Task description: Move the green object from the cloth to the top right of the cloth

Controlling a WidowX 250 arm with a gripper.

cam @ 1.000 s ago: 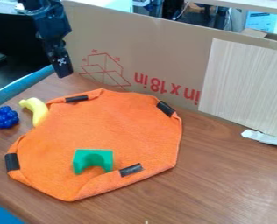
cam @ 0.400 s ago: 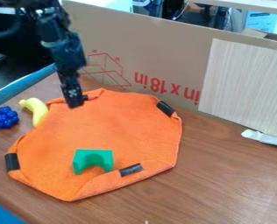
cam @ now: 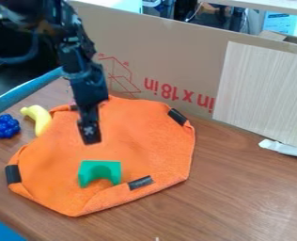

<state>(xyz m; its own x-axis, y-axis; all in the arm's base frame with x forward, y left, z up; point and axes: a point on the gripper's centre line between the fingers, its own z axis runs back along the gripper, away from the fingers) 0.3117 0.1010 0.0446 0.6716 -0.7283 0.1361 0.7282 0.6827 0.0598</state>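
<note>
From where I'm standing, the blk robot gripper (cam: pixel 90 136) hangs over the far-L part of the orange cloth (cam: pixel 138 136), w/ its arm coming down from the upper L. It's pointing down, a bit tilted, w/ its tip above & slightly L of the green arch block (cam: pixel 99 165), apart from it. Can't tell from here if it's spread or pressed together, sorry.

The arch block's on the cloth, near side, L of ctr, i.e. not at the top R. Its cutout faces the near edge. Just R of it, on the folded near rim, is a blk patch (cam: pixel 140 182); there's another blk patch (cam: pixel 178 116) at the far-R rim & a third blk patch (cam: pixel 13 174) at the L rim. Cloth's roughly round w/ turned-in edges, lying on the brown wood-grain table (cam: pixel 251 188).

Toy banana (cam: pixel 39 118) is right by the cloth's far-L edge, & the blue berry cluster (cam: pixel 6 126) sits on the table L of that, near but apart. Behind it all stands a cardboard sheet (cam: pixel 176 52) w/ red print, plus a pale wood-grain panel (cam: pixel 261 89) upright in front of it on the R. White strip (cam: pixel 283 148) on the table by the panel's foot. Blue rail (cam: pixel 25 92) slants along the far L.
</note>
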